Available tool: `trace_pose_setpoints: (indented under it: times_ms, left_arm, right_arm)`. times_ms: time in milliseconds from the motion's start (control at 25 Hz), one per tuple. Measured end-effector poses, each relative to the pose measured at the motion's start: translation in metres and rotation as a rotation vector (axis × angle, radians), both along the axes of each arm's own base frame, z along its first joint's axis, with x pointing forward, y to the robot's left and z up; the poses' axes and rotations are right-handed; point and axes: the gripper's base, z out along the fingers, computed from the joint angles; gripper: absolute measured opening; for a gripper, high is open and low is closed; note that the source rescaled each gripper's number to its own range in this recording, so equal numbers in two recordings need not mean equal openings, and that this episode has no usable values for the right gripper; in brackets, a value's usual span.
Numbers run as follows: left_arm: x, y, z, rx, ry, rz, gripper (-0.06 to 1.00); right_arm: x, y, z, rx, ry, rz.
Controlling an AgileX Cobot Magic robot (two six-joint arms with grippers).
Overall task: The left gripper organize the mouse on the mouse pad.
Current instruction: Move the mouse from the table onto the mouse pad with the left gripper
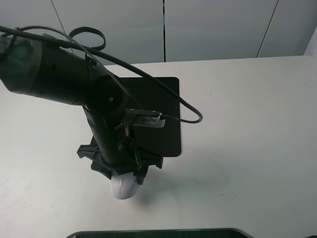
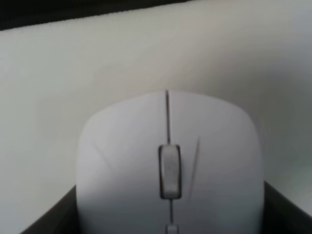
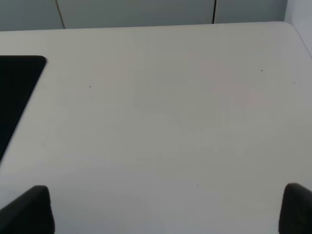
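The white mouse [image 1: 124, 188] is held just above the white table near its front edge, just in front of the black mouse pad [image 1: 161, 106] and off it. My left gripper [image 1: 124, 174] reaches down over the mouse and covers its back half. In the left wrist view the mouse [image 2: 170, 161], with its grey scroll wheel, fills the space between the two black fingers [image 2: 51, 217], which press against both its sides. My right gripper [image 3: 165, 209] is open above bare table, with a corner of the mouse pad [image 3: 14, 87] at the edge of its view.
The left arm and its black cable [image 1: 188, 111] hang over much of the pad. A dark flat edge [image 1: 153, 233] runs along the table's front. The white table [image 1: 247, 148] stretches to the right of the pad.
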Motion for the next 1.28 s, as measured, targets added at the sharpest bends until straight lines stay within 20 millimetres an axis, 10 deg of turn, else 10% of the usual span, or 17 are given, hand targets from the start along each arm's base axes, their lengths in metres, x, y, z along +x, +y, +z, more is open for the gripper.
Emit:
trace_pose_setpoints:
  times_ms: [960, 1280]
  left_arm:
    - [0.122, 0.041, 0.072, -0.043, -0.202, 0.210, 0.04]
    - [0.160, 0.020, 0.058, -0.033, -0.180, 0.180, 0.04]
  right_arm:
    - [0.000, 0.000, 0.000, 0.000, 0.000, 0.000]
    - [0.000, 0.000, 0.000, 0.000, 0.000, 0.000]
